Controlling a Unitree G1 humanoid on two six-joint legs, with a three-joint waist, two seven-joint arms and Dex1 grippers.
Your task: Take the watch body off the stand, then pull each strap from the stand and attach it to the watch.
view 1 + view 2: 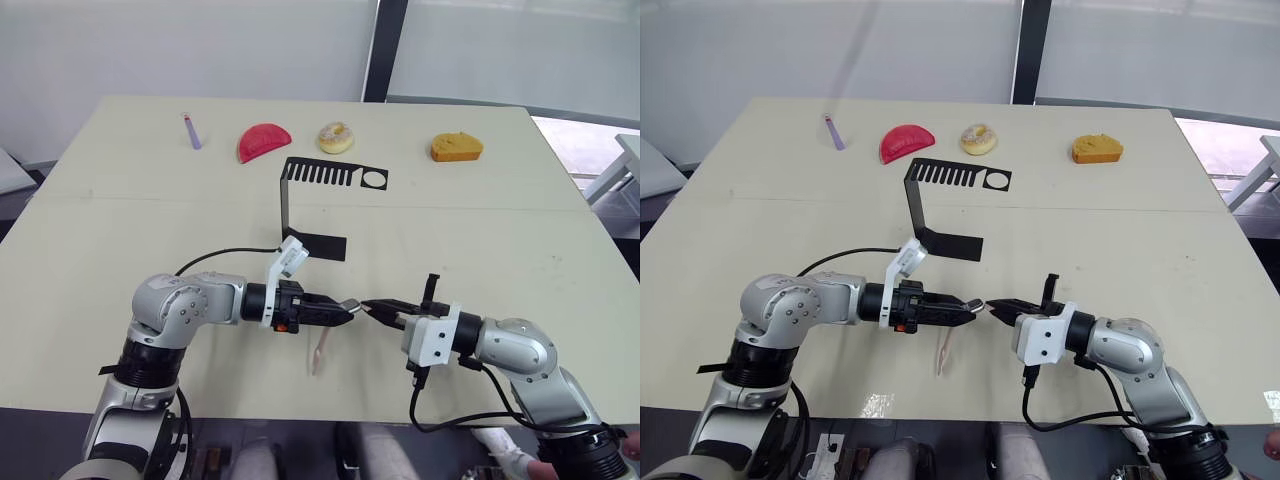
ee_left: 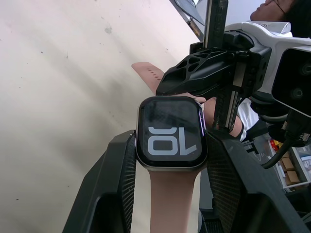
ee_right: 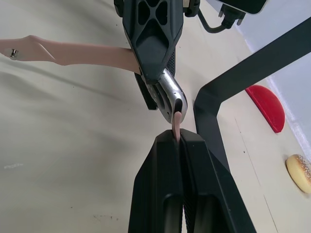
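My left gripper (image 1: 345, 309) is shut on the watch body (image 2: 171, 131), whose dark screen shows light digits. One pink strap (image 1: 320, 352) is fixed to the body and hangs down to the table (image 1: 120, 200). My right gripper (image 1: 372, 308) faces the left one tip to tip. It is shut on the second strap (image 3: 177, 121), whose end touches the watch body's free edge. That strap's loose end with holes (image 2: 150, 75) sticks out past the body. The black stand (image 1: 285, 205) stands just behind both grippers with nothing on its slotted top plate (image 1: 330, 175).
Along the table's far side lie a purple stick (image 1: 191, 131), a red half-round piece (image 1: 264, 141), a doughnut (image 1: 336, 137) and an orange-yellow piece (image 1: 456, 148). A person (image 2: 277, 9) is near the right arm's base. The table's front edge runs close below both grippers.
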